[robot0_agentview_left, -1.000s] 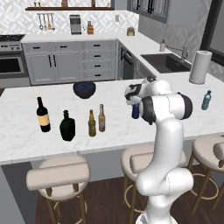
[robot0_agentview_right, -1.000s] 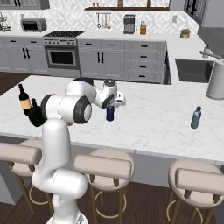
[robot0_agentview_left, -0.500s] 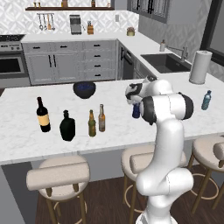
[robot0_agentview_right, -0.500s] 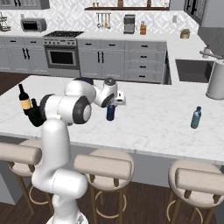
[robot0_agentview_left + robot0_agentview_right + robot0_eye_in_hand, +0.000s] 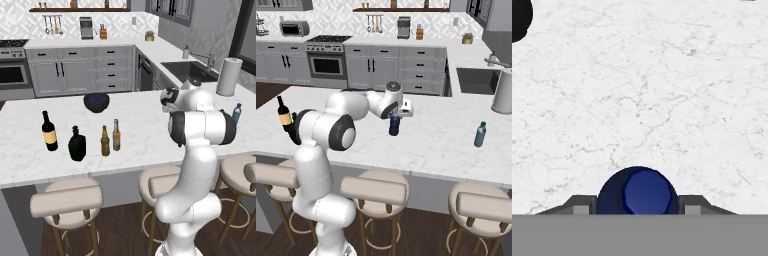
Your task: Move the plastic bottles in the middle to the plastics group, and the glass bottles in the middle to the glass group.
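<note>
The small dark blue bottle (image 5: 394, 125) stands mid-table, pinched between the fingers of the tool (image 5: 637, 212), well apart from the water bottle (image 5: 480, 134) near the table's right edge. The black flask (image 5: 77, 144) and the lighter beer bottle (image 5: 116, 135) stand beside the wine bottle (image 5: 49, 131), so only the blue bottle looks left to sort.

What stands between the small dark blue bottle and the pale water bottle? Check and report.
Nothing visible does. The gripper is shut on the small dark blue bottle, and bare marble counter runs from there to the pale water bottle near the counter's right end.
</note>
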You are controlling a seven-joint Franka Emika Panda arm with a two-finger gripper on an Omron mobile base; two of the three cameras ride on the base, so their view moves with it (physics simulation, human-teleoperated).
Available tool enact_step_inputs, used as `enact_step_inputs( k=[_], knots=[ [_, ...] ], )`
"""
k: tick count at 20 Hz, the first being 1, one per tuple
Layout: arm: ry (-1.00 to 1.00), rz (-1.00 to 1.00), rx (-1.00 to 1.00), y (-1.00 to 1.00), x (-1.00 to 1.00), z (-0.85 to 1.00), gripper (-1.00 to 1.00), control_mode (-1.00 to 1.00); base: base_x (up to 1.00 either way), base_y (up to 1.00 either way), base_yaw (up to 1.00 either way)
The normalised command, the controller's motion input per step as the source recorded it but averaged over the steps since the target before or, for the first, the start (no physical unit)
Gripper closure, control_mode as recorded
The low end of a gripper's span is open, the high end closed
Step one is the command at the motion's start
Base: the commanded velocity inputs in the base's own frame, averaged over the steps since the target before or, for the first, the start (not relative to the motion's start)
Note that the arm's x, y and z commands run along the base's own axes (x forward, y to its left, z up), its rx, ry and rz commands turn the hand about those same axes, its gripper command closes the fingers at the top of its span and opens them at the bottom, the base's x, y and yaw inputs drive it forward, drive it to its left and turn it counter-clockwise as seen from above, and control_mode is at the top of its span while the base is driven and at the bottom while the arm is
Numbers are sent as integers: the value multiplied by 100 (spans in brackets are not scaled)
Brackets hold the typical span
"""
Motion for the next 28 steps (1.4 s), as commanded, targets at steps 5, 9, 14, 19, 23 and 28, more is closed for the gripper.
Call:
enact_step_inputs(
  k=[5, 9, 14, 19, 23, 28],
  knots=[
    [0, -18, 0, -100, -57, 11, 100, -100, 0, 0, 0],
    [0, -23, -1, -98, -53, 0, 100, -100, 0, 0, 0],
    [1, -25, -9, -80, -29, 0, 100, -100, 0, 0, 0],
    [3, -28, -11, -76, -5, 0, 100, -100, 0, 0, 0],
    [0, -26, -4, -72, -2, 0, 100, -100, 0, 0, 0],
    [-3, -8, 9, -55, -15, 9, 100, -100, 0, 0, 0]
  ],
)
